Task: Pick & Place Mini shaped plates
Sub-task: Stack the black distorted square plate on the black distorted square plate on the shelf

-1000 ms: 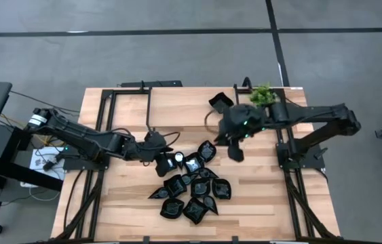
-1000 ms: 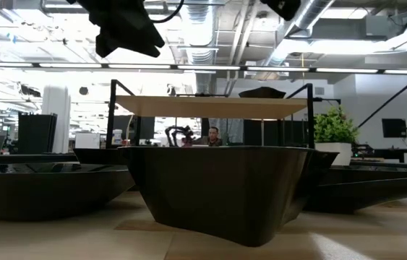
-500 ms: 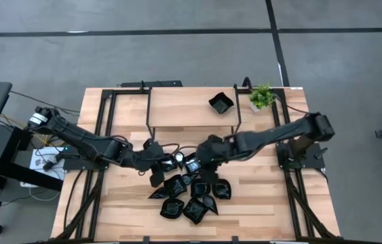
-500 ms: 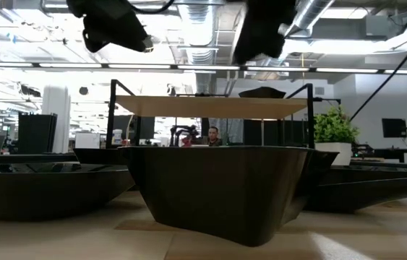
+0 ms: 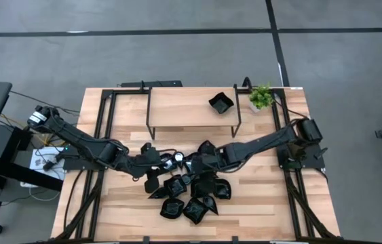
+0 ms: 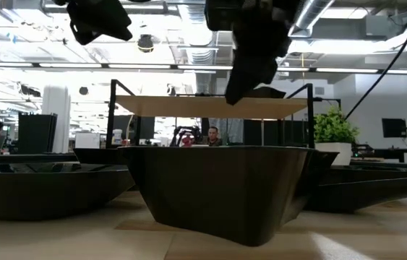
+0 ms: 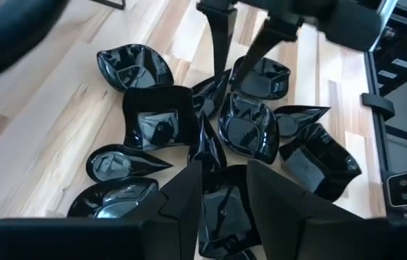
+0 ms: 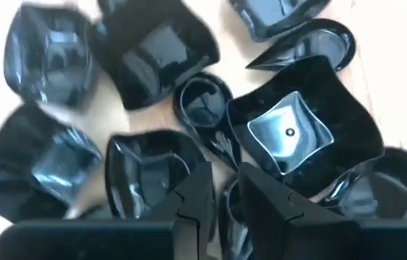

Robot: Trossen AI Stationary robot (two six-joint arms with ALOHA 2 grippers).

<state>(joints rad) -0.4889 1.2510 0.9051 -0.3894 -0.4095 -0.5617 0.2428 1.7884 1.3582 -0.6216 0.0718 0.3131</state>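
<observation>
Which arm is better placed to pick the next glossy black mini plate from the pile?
Probably the right: the right gripper hangs over the pile of glossy black mini plates; the left gripper sits at its edge.

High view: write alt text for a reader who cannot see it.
Two dark robot arms reach inward over a wooden table, the left claw and the right claw both above a pile of small black dishes near the front middle. One more black dish sits on a raised shelf at the back, beside a small green plant.
</observation>
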